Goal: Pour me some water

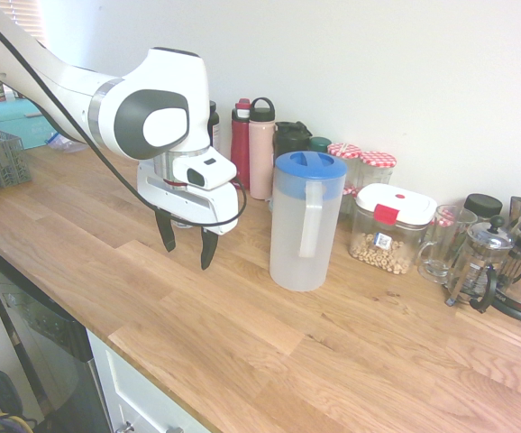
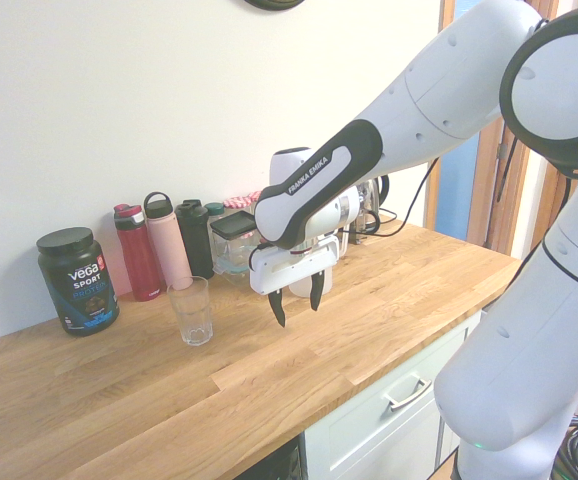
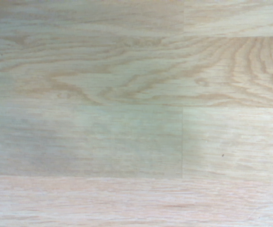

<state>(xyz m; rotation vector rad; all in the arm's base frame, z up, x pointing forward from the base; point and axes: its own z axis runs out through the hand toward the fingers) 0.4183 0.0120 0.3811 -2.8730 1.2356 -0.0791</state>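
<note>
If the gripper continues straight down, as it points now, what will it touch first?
Most likely the bare wooden countertop. The gripper hangs open and empty above it, and the wrist view shows only wood below. The pitcher stands to one side, out of that line.

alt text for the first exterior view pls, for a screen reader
The robot's open tool hangs empty above a wooden counter, beside a frosted pitcher with a blue lid. Bottles, jars and a French press line the wall behind.
</note>
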